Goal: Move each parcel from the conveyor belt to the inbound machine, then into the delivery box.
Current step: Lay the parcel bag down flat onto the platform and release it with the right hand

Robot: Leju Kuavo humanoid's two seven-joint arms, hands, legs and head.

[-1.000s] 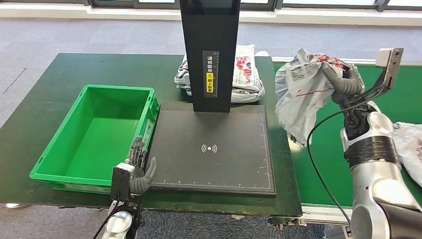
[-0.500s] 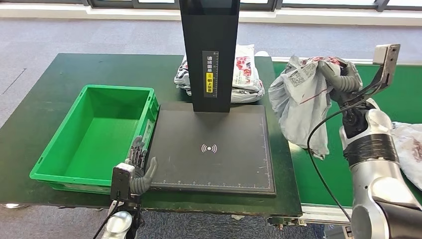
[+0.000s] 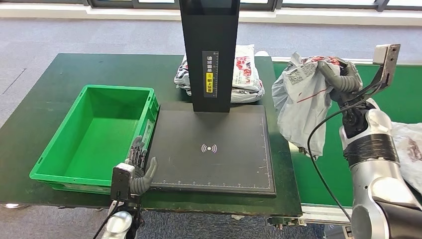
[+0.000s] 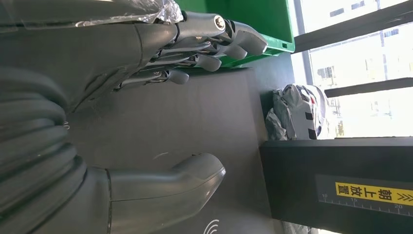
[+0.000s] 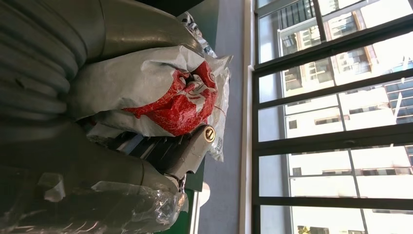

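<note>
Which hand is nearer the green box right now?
Left. The left hand sits open beside the green box, at its near corner. The right hand is far across the scanner pad, holding a parcel over the belt's edge.

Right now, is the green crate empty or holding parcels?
Empty: the green crate shows bare floor inside, wall to wall.

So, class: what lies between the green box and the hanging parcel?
In the head view, the black scanner pad with its upright column lies between the green box and the parcel.
</note>
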